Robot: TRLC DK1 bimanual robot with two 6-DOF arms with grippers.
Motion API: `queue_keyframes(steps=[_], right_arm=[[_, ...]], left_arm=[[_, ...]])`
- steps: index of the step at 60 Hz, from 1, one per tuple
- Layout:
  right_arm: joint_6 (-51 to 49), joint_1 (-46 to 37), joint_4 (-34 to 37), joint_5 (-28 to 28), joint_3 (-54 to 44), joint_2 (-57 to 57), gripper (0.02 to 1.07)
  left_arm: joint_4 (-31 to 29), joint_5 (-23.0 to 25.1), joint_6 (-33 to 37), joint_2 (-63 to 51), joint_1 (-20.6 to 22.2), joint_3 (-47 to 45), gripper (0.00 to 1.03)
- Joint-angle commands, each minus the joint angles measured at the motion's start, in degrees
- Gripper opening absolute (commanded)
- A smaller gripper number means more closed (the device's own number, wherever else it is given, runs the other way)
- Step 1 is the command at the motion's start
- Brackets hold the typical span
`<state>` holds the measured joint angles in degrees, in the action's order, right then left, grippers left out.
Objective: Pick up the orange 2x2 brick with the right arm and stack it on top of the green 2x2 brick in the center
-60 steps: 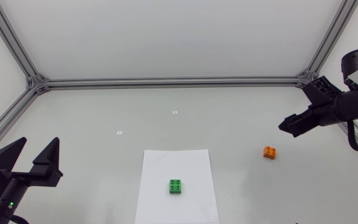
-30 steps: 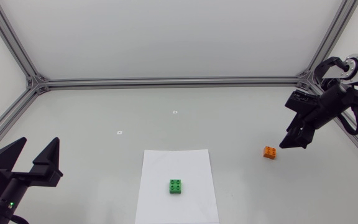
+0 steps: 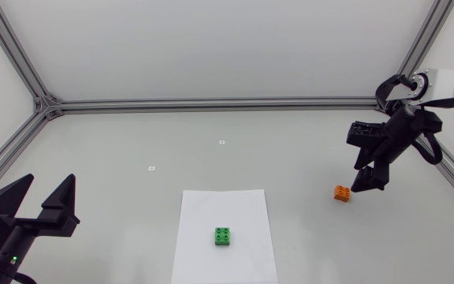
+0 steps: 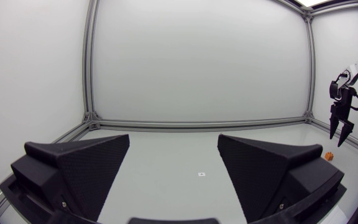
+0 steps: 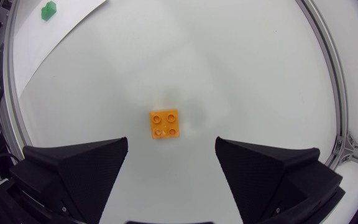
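R gripper [image 3: 371, 183] first: fingers spread wide, pointing down at the table [image 3: 290, 158], nothing between them. In its own wrist view the R gripper [image 5: 171, 146] looks straight down, and the orange 2x2 brick [image 5: 164, 124] sits at 12 o'clock just ahead of the gap, a hair toward 11, w/ neither finger touching it. Brick's look: bright orange, square, four round studs up top in a 2x2 grid, lying flat, edges turned slightly vs. the finger line. From overhead the orange 2x2 brick [image 3: 342, 192] is just beside the fingertips, betw. 8 and 9 o'clock of them, on bare table. Out from there, the green 2x2 brick [image 3: 223, 236] is well apart, w/ the orange one at approx. 2 o'clock from it. It's the same square four-stud shape, sitting near the middle of a white paper sheet [image 3: 211, 205]. In the R wrist view the green 2x2 brick [image 5: 48, 10] shows far off at approx. 10 o'clock, on the white paper sheet [image 5: 73, 15]. L gripper [image 3: 50, 185] sits far over at the table's 8 o'clock corner, fingers wide apart, holding nothing. The L gripper [image 4: 174, 140] view looks across the table, w/ the orange 2x2 brick [image 4: 329, 156] tiny at 3 o'clock and the R gripper [image 4: 340, 127] hanging above it.
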<state>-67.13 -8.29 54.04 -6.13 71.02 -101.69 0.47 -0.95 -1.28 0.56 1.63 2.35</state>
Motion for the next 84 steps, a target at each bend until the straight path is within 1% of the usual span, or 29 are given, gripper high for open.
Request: queue_keyframes(steps=[1, 18, 37, 42, 48, 61, 65, 70, 74, 80, 84], right_arm=[[-2.7, 0.3, 0.0, 0.4, -1.3, -1.1, 1.02], [-4.4, 0.6, -1.8, 0.8, -2.0, -3.4, 1.02], [-4.8, 2.1, -5.7, 1.1, -4.2, -4.8, 1.02], [-5.3, 2.1, -6.3, 1.2, -4.2, -5.6, 0.99], [-6.1, 2.1, -7.8, 1.3, -4.9, -6.4, 0.99], [-6.3, 2.1, -8.8, 1.6, -5.1, -7.9, 0.97], [-6.2, 2.1, -9.0, 1.5, -5.1, -8.2, 0.93], [-6.2, 2.2, -9.3, 1.5, -5.5, -8.1, 0.92], [-6.3, 2.3, -9.3, 1.6, -5.5, -8.1, 0.86], [-6.3, 2.3, -9.4, 1.6, -5.5, -8.1, 0.79], [-6.3, 2.4, -9.5, 1.6, -5.6, -8.1, 0.79]], left_arm=[[-0.6, 0.2, 0.3, 0.2, 0.0, -2.3, 0.99], [-0.6, 0.2, 0.3, 0.2, 0.0, -2.3, 0.99], [-0.6, 0.2, 0.3, 0.2, 0.0, -2.3, 0.99], [-0.6, 0.2, 0.3, 0.2, 0.0, -2.3, 0.99], [-0.6, 0.2, 0.3, 0.2, 0.0, -2.3, 0.99], [-0.6, 0.2, 0.3, 0.2, 0.0, -2.3, 0.99], [-0.6, 0.2, 0.3, 0.2, 0.0, -2.3, 0.99], [-0.6, 0.2, 0.3, 0.2, 0.0, -2.3, 0.99], [-0.6, 0.2, 0.3, 0.2, 0.0, -2.3, 0.99], [-0.6, 0.2, 0.3, 0.2, 0.0, -2.3, 0.99], [-0.6, 0.2, 0.3, 0.2, 0.0, -2.3, 0.99]])
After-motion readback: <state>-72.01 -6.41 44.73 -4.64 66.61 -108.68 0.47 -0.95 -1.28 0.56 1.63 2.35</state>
